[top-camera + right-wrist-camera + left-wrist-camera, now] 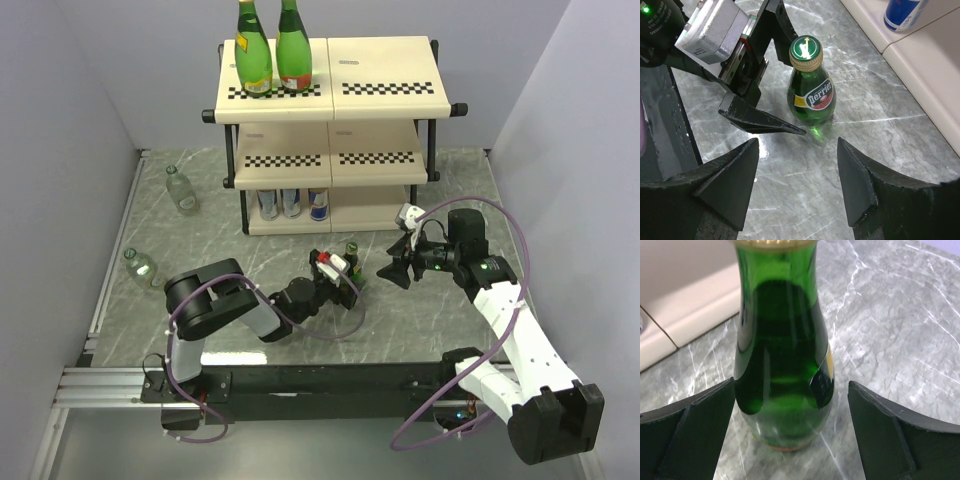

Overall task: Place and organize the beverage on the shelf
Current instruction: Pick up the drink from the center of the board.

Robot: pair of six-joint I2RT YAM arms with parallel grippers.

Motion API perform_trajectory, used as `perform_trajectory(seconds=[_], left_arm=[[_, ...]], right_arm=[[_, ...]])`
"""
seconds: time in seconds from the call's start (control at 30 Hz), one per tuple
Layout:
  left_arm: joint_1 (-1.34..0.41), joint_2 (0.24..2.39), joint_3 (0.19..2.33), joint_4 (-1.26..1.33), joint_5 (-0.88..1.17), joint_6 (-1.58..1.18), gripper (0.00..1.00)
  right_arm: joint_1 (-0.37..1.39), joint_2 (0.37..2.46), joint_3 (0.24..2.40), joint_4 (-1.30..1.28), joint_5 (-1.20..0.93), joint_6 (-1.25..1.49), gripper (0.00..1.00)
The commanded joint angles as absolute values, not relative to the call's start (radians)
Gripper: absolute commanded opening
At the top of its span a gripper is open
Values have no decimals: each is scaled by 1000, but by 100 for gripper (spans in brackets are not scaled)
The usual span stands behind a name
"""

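**small green bottle bracketed by the open left tool, in front of the shelf**

at the far left of the grey marbled counter (450,195), a pale glass bottle (181,190) is seen near the wall. a second pale bottle (141,266) is seen nearer the arms. whether these 2 stand or lie cannot be told.

further right, at the back, the shelf (385,70) is placed. 2 tall green bottles (253,50) are stood side by side on the left half of its top board. the middle board is shown bare where it is visible, and 3 cans (291,202) are lined up on the left half of the bottom board.

in front of the shelf, well apart from it, the small green bottle (810,95) is stood upright on the counter. it is gold-capped, with its perrier label turned toward the right wrist camera.

the left tool (791,390) is held low at the bottle's belly with its jaws spread wide, 1 finger on each side. the finger on the left of the wrist view is set just beside the glass, while a clear gap is left at the other. nothing is gripped.

to the right, the right tool (798,141) is pointed at the same bottle from near by. it is held partly open, with only bare counter seen between its fingers, and nothing is held.
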State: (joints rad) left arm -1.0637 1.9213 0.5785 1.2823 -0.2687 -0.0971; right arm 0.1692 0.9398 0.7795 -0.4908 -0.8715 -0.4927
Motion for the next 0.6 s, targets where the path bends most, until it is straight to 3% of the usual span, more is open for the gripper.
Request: perform_trajectory(seconds=[0.0,0.57], left_arm=[[-1069,1890,607,1703,-285,-75,98],[-1068,1988,638,1861,-321,-61,95]], right_arm=[[161,942,811,-480,-865,-506,71],[156,943,810,-480,-865,-506,71]])
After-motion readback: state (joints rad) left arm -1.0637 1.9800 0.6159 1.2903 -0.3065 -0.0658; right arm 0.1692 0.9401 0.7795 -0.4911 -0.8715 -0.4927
